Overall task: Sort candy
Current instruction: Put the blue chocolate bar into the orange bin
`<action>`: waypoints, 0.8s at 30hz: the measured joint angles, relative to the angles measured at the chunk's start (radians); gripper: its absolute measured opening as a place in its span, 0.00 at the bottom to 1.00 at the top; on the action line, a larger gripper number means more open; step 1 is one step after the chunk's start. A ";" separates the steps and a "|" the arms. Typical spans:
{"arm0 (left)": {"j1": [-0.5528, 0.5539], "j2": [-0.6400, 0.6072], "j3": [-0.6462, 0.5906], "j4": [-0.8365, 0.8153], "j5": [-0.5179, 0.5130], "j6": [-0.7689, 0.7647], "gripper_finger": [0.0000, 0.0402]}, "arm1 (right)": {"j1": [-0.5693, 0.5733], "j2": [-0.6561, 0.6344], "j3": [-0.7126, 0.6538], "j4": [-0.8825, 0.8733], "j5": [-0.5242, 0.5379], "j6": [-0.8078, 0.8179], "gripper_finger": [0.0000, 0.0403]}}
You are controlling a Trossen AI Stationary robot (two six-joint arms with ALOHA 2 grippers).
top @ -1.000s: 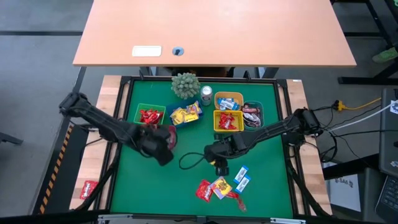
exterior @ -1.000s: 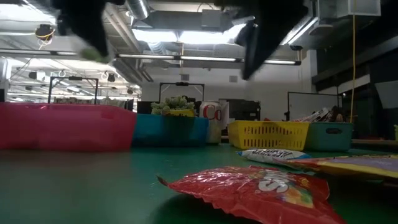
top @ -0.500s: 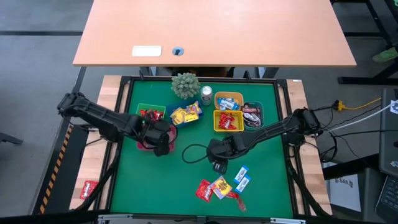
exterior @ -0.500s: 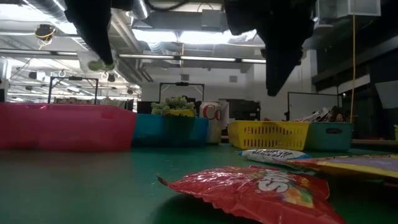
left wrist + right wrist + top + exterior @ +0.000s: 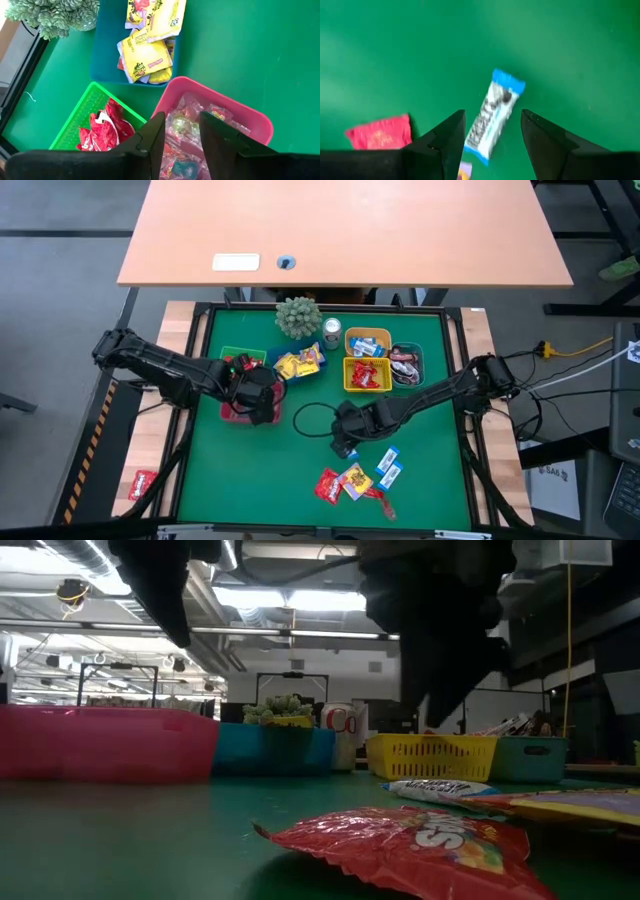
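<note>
Since our right pincer (image 5: 490, 135) hung spread (left pincer (image 5: 181, 131) parted too), the blue-and-white candy bar (image 5: 493, 115) lay lengthwise between its fingers.

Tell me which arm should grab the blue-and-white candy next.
Right. Its tool is open and aimed at the blue-and-white candy, hanging close by the loose pile. The left tool is open over the pink bin, away from the pile.
</note>
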 joint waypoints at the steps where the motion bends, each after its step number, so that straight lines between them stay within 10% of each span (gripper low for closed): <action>1: 0.000 0.000 0.000 0.000 0.000 0.000 0.27 | 0.000 0.000 -0.001 0.010 0.017 0.001 0.47; 24: -0.004 0.000 0.000 0.002 0.003 -0.001 0.27 | 0.106 0.043 -0.002 0.044 0.179 0.177 0.47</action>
